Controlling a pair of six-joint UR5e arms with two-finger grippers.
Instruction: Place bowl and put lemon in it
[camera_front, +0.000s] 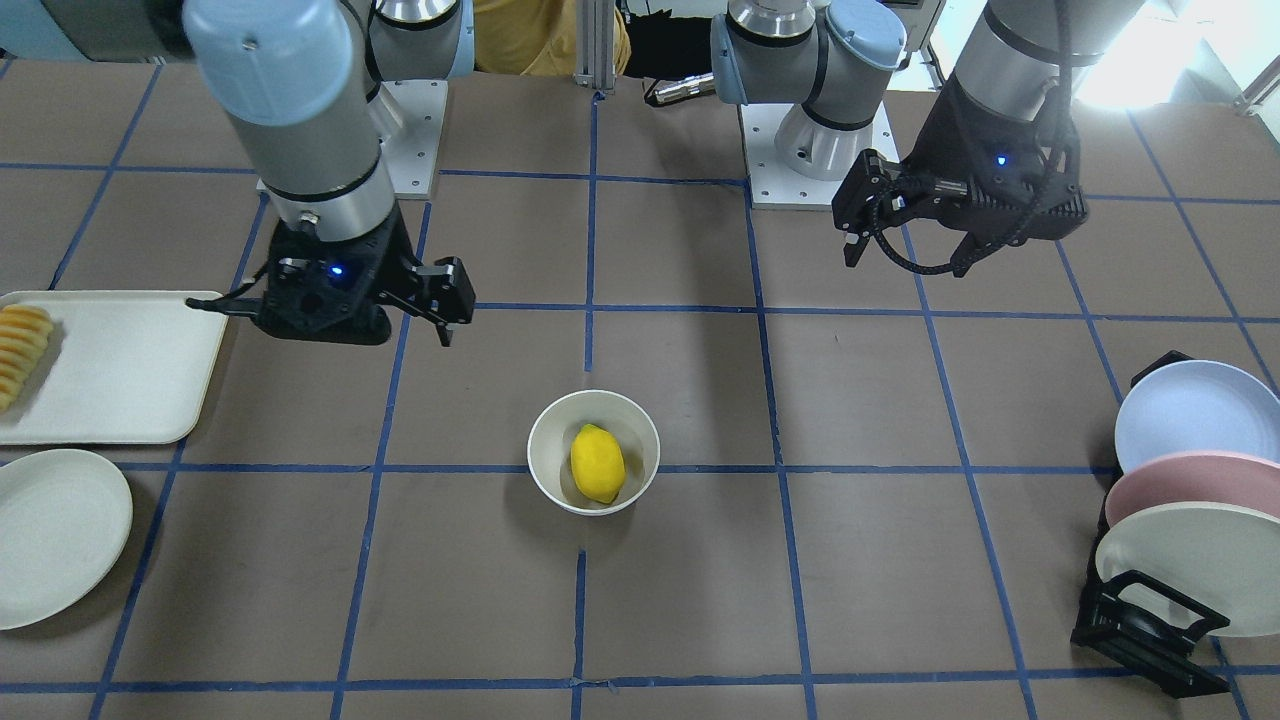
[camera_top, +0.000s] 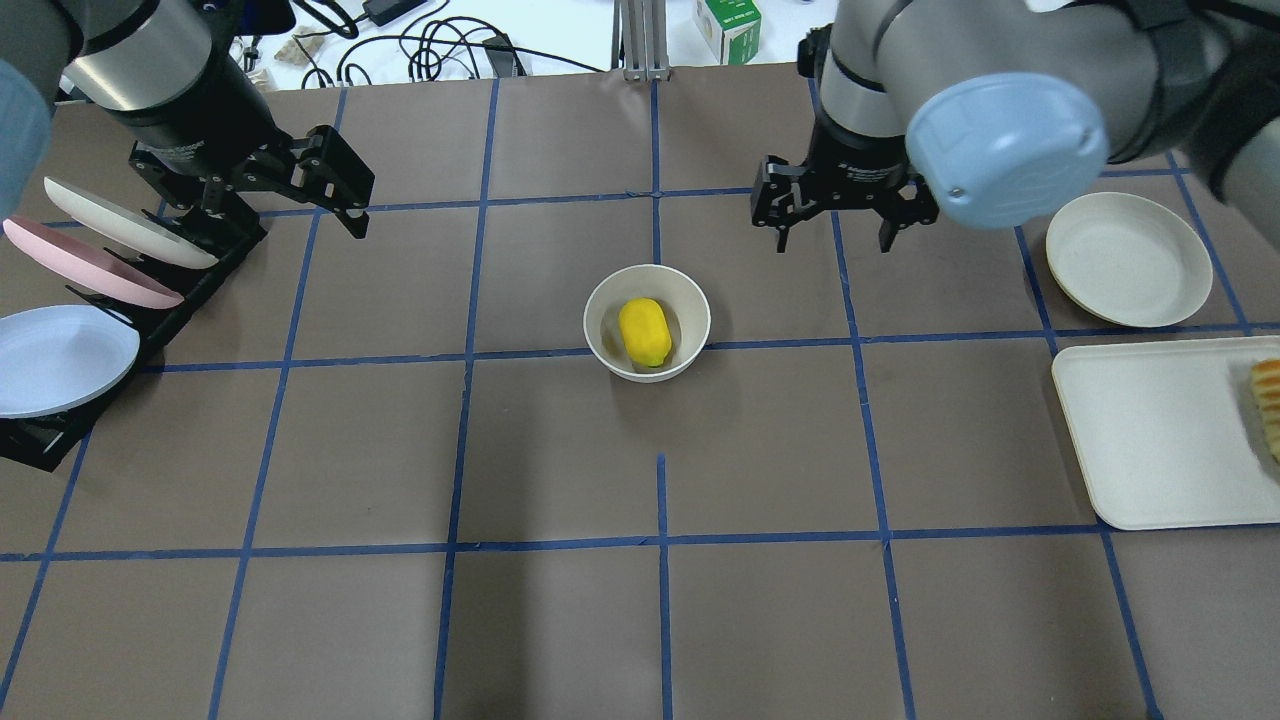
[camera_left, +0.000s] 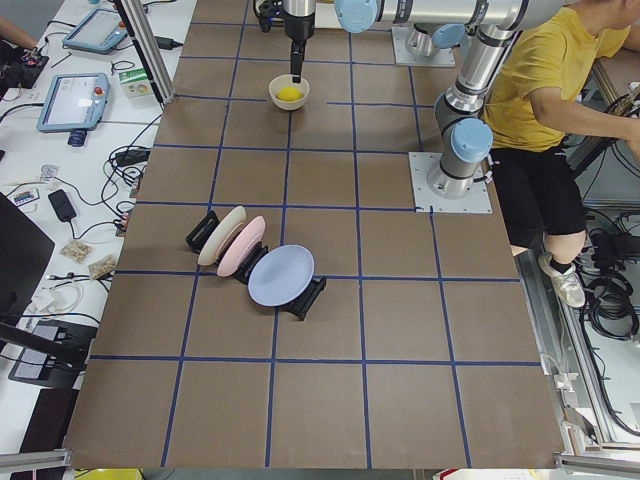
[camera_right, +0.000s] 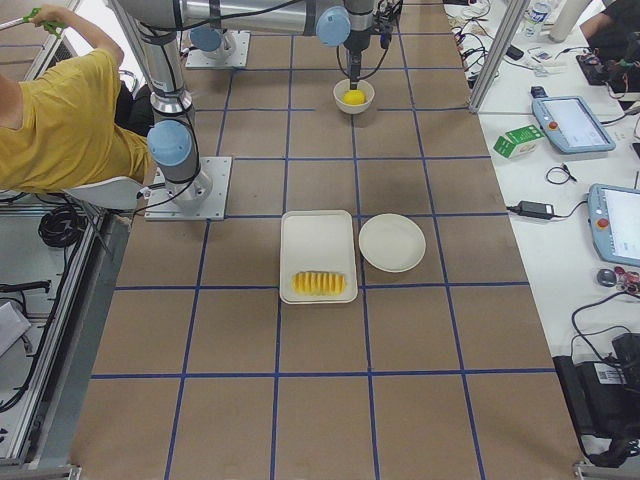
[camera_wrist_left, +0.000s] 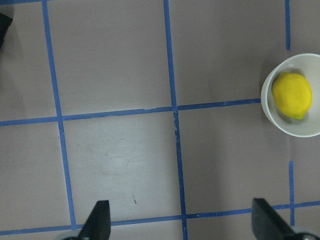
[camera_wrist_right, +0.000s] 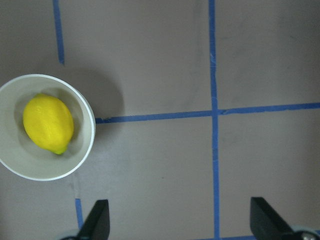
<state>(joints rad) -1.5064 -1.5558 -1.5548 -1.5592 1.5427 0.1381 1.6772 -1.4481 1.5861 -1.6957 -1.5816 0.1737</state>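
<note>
The cream bowl (camera_front: 545, 445) stands upright at the table's middle, and the yellow lemon (camera_front: 597, 462) lies inside it. Both also show in the overhead view, bowl (camera_top: 600, 315) and lemon (camera_top: 645, 332). My left gripper (camera_top: 350, 200) hangs open and empty above the table, well off to the bowl's left. In the left wrist view the bowl (camera_wrist_left: 300, 130) sits at the right edge. My right gripper (camera_top: 832, 238) hangs open and empty off to the bowl's right. In the right wrist view the bowl (camera_wrist_right: 30, 167) and lemon (camera_wrist_right: 48, 123) sit at the left.
A black rack (camera_top: 150, 320) with blue, pink and cream plates stands at the table's left end. A flat cream plate (camera_top: 1128, 258) and a cream tray (camera_top: 1160, 430) with a ridged bread roll lie at the right end. A person in yellow (camera_left: 540, 90) sits behind the robot.
</note>
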